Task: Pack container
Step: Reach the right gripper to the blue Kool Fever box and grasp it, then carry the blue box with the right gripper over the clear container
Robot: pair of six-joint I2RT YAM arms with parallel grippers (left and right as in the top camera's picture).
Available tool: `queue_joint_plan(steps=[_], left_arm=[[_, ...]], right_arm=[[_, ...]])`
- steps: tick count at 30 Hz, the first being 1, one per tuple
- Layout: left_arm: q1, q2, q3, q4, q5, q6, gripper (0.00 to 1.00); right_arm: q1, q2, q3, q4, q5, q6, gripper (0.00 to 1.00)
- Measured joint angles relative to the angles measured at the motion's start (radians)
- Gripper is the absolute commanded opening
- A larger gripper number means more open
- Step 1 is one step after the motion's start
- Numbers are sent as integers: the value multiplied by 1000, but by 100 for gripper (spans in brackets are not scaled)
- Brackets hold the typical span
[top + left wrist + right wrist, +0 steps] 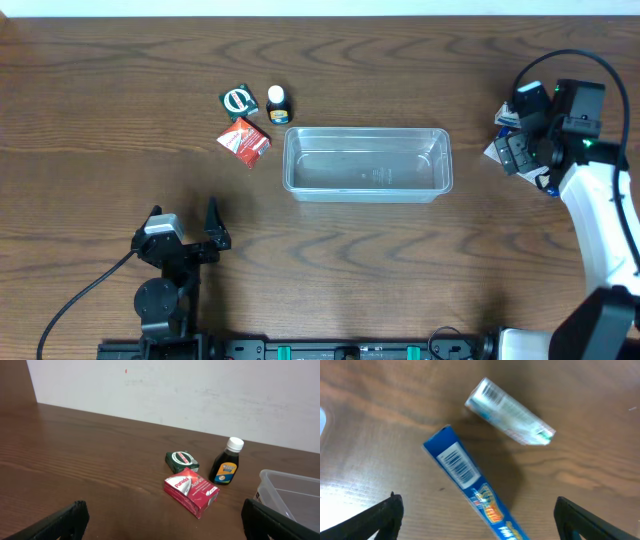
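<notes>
Under my right gripper (pixel 477 507), fingers apart and empty, a blue box (pixel 465 472) lay slanted across the gap. The clear container (pixel 367 163) sat mid-table to its left, long axis left to right. My left gripper (pixel 184 220), also apart, hung farther away.

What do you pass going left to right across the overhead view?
In order: left gripper, green packet, small bottle, container, right gripper. The red packet is omitted: it overlaps the green one sideways.

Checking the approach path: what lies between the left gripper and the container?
Nothing: the overhead view shows only bare table between left gripper and container.
</notes>
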Motion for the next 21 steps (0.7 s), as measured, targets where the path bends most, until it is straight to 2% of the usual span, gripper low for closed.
queue_joint_plan(steps=[9,11,13,15,20,21], left_arm=[[0,0,0,0,0,0,98],[0,0,0,0,0,0,98],[0,0,0,0,0,0,98],[0,0,0,0,0,0,98],[0,0,0,0,0,0,98],[0,0,0,0,0,0,98]], right_arm=[[-42,81,0,0,1,0,92],[-62,105,0,2,1,0,91],[-79,133,0,1,4,-2,86],[-89,154,0,2,2,-4,75],[-96,184,0,6,0,-4,27],[-96,184,0,11,-2,-10,23]])
